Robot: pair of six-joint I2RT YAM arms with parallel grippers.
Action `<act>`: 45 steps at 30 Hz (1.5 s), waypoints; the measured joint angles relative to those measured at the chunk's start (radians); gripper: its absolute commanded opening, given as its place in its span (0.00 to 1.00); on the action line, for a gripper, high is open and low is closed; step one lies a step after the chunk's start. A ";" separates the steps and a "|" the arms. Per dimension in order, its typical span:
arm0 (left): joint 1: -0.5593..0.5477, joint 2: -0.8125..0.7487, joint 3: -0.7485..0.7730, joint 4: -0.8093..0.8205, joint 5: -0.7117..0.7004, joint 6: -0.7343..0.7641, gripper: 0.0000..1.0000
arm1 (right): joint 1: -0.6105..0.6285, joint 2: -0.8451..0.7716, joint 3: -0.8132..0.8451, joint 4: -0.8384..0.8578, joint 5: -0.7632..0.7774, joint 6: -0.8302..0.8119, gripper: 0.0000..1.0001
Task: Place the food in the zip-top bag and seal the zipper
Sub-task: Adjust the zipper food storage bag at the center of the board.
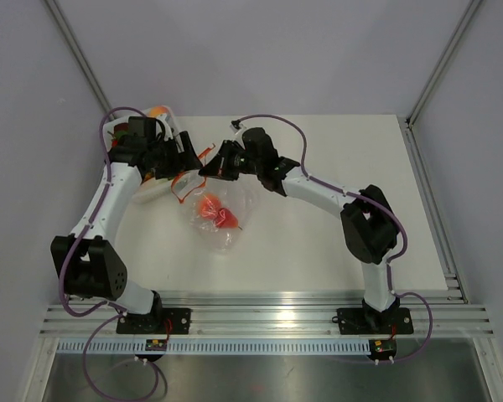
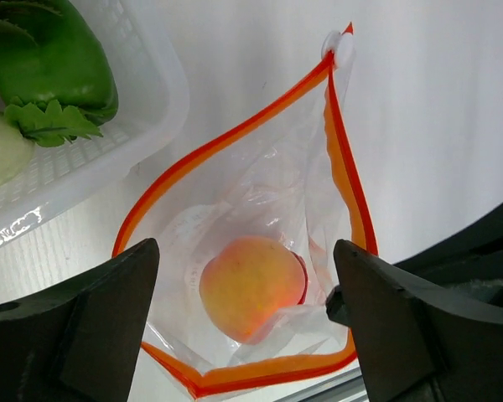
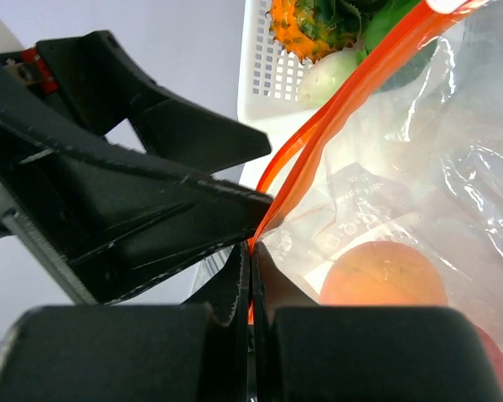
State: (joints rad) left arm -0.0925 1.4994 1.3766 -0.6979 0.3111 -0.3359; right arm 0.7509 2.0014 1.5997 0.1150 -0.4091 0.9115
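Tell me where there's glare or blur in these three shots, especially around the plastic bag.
Top external view: even, soft light, faint shadows, white sheen on the zip-top bag. Left wrist view: peach sharp, left pincer dark and slightly soft. Right wrist view: right pincer close, black and blurred; glare streaks across the bag's film.

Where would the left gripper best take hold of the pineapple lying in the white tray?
Across the pineapple's bumpy orange body, coming straight down from above. The tray wall shuts off the sides, and the leaves look thin and lie against a pale vegetable, so they are probably a poorer hold. The open left gripper is free for it.
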 measured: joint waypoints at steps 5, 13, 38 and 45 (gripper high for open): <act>0.013 -0.045 0.003 -0.024 0.001 0.004 0.72 | -0.011 -0.002 -0.001 0.011 -0.008 -0.008 0.00; 0.054 -0.064 -0.034 -0.031 -0.002 -0.001 0.80 | -0.029 -0.050 -0.026 0.027 -0.023 -0.052 0.00; -0.029 -0.192 -0.131 0.016 0.016 -0.009 0.80 | -0.031 -0.121 -0.062 -0.034 -0.009 -0.105 0.00; -0.006 -0.317 -0.194 0.105 -0.077 -0.052 0.91 | -0.031 -0.146 -0.062 -0.059 0.006 -0.116 0.00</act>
State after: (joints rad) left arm -0.0986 1.1828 1.1828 -0.5926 0.2337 -0.3878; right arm 0.7197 1.8557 1.5375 0.0559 -0.4026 0.7952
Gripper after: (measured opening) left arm 0.922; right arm 0.011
